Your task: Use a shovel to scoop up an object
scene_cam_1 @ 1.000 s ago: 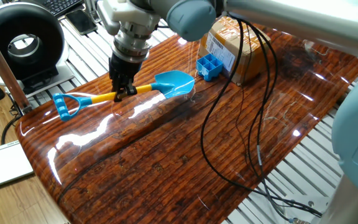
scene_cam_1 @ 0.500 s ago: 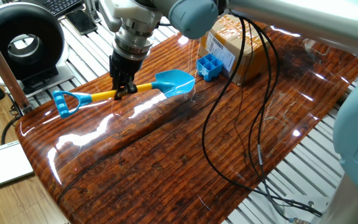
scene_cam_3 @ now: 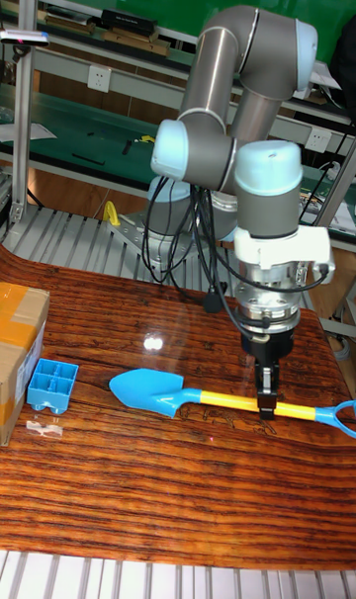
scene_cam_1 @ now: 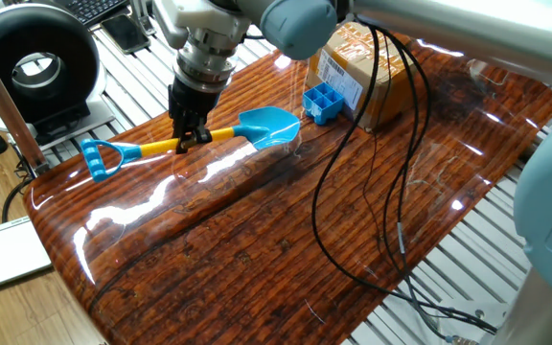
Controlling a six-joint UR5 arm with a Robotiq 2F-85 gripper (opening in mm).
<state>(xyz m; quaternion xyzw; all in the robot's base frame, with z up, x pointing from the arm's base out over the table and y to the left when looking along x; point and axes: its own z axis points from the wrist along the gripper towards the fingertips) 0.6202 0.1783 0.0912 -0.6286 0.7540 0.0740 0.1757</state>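
Note:
The shovel (scene_cam_1: 190, 142) has a light-blue blade (scene_cam_1: 268, 125), a yellow shaft and a blue loop end (scene_cam_1: 97, 159). My gripper (scene_cam_1: 192, 140) is shut on the yellow shaft near its middle, and the tall fixed view shows the shovel (scene_cam_3: 227, 400) level just above the wooden table with the gripper (scene_cam_3: 265, 404) clamped on it. The object, a small blue four-compartment tray (scene_cam_1: 325, 102), sits on the table a short way beyond the blade tip, against the cardboard box. In the tall fixed view the tray (scene_cam_3: 51, 384) is left of the blade, apart from it.
A brown cardboard box (scene_cam_1: 362, 72) stands right behind the tray. Black cables (scene_cam_1: 357, 192) hang from the arm across the glossy wooden table (scene_cam_1: 286, 240). A black round device (scene_cam_1: 36, 67) sits off the table's left. A small clear piece (scene_cam_3: 42, 425) lies by the tray.
The shovel and gripper have hardly moved since a second ago; no change in the last half second.

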